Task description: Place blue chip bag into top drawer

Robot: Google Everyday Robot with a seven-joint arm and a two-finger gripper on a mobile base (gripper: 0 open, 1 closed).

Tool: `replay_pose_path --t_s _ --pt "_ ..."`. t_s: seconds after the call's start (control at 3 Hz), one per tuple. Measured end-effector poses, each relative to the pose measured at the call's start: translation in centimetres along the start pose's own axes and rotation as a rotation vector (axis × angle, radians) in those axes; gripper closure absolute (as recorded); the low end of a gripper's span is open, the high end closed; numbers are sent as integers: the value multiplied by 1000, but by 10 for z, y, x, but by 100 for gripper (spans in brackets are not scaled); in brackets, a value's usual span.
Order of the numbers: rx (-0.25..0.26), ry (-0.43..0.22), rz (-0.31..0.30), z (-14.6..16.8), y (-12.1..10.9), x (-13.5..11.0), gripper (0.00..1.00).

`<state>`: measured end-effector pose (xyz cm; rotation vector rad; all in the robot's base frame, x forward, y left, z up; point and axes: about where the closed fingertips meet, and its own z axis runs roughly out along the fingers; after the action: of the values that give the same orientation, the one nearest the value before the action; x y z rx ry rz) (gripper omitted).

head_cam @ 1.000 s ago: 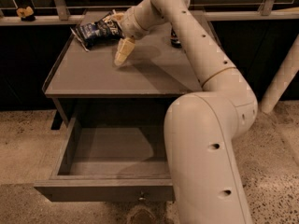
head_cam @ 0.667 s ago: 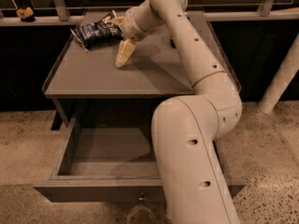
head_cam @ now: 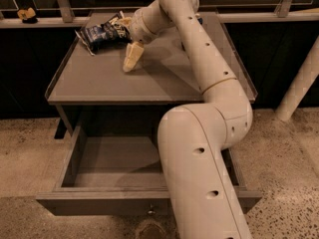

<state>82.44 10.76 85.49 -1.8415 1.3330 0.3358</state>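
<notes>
The blue chip bag (head_cam: pixel 102 33) lies crinkled on the far left of the tabletop (head_cam: pixel 99 83). My gripper (head_cam: pixel 127 40) is at the bag's right end, low over the tabletop. It is open: one pale finger (head_cam: pixel 132 58) points toward the front, the other (head_cam: pixel 122 21) sits at the bag's far edge. I cannot tell whether the fingers touch the bag. The top drawer (head_cam: pixel 114 158) stands pulled out below the tabletop with nothing visible inside it; its front panel and small knob (head_cam: pixel 149 211) are at the bottom. My arm hides the drawer's right part.
My thick white arm (head_cam: pixel 204 148) runs from the lower middle up across the table's right side. A dark railing (head_cam: pixel 65 4) lies behind the table, with a small object (head_cam: pixel 27 15) on the ledge at far left. A white post (head_cam: pixel 299 83) stands at right. The floor is speckled stone.
The lower part of my arm has swung left in the view. The gripper and the bag have stayed almost where they were.
</notes>
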Motion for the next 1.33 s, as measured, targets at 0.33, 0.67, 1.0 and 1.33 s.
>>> replay_pose_path --t_s 0.33,0.67,1.0,1.33 --pt "-20 -44 -20 11 0 -13 0" --pt "-20 -44 -20 11 0 -13 0" --pt "-27 -22 -26 2 0 -18 0" --pt "3 0 -75 -36 -9 -42 0"
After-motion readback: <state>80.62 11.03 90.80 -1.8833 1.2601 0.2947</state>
